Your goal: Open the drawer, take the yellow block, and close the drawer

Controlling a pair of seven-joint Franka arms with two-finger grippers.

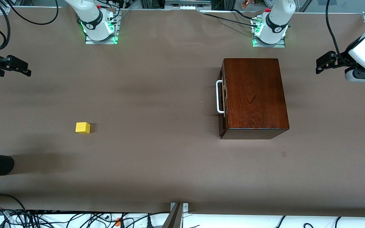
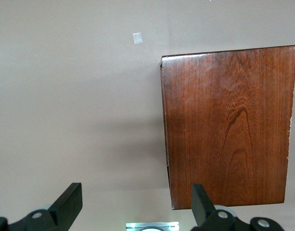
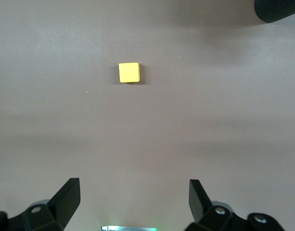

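Both arms wait, left gripper (image 2: pixel 135 204) and right gripper (image 3: pixel 134 202) spread wide, empty. The drawer (image 1: pixel 222 98) sits shut; its rigid white handle (image 1: pixel 218 96) offers grip. The yellow block (image 1: pixel 83 128), likely light, lies on the table toward the right arm's end

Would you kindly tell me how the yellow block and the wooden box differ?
The yellow block is small, bright and plain; the wooden box is far larger, glossy reddish-brown, with a white handle. The block lies toward the right arm's end, the box toward the left arm's. Both rest on the table.
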